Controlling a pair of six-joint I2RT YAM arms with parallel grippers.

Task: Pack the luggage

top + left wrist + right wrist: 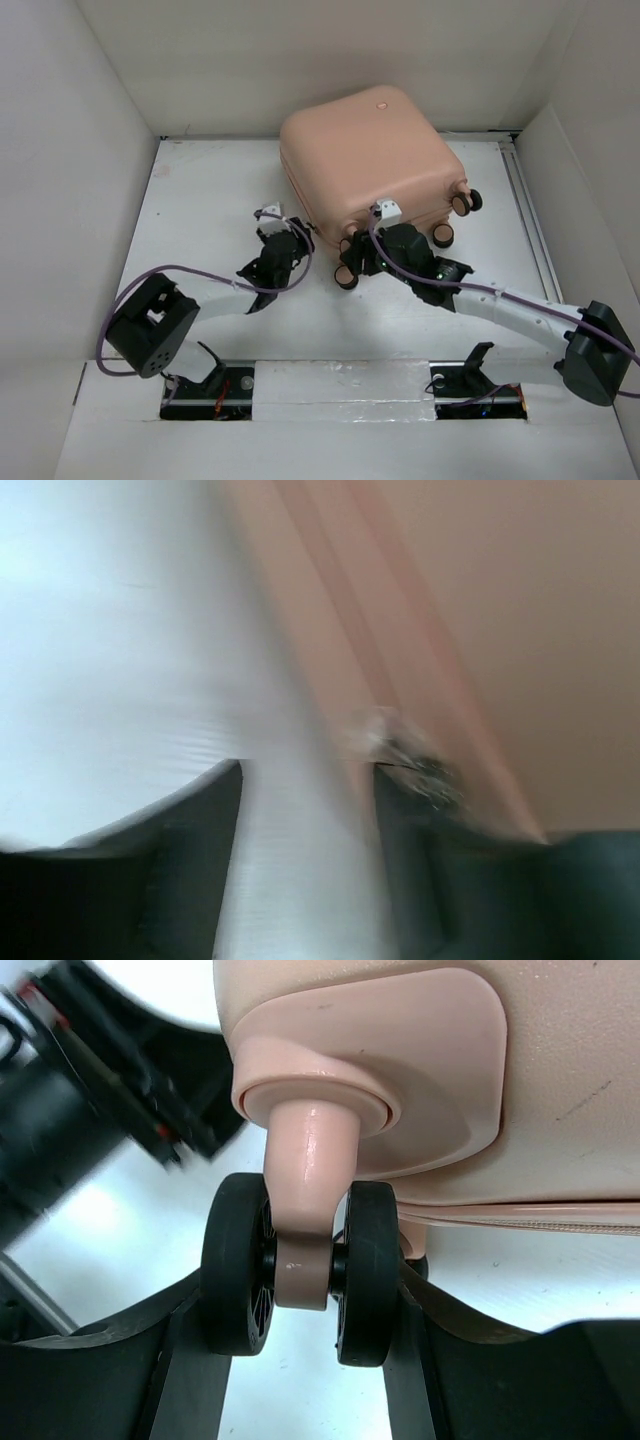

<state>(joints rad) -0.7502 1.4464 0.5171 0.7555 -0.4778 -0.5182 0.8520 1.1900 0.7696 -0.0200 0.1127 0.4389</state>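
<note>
Robotics lab test cell: white surface (pixel 200 210) boxed in by plain white panel walls (pixel 70 180) on 3 sides. Left arm (pixel 215 296) & right arm (pixel 510 312) bolted to a mounting strip (pixel 340 385) at near edge. Purple cable (pixel 190 268) looped along each, exposed wiring (pixel 215 392) at the bases, metal track (pixel 528 215) down rt side.

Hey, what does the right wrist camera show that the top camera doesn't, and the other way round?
Only right wrist: a close view of one twin wheel on its pink stem, between the right jaws. Only top: the whole closed suitcase, its far wheels and the full right arm. Both: the suitcase shell, the white table and part of the left arm.
</note>
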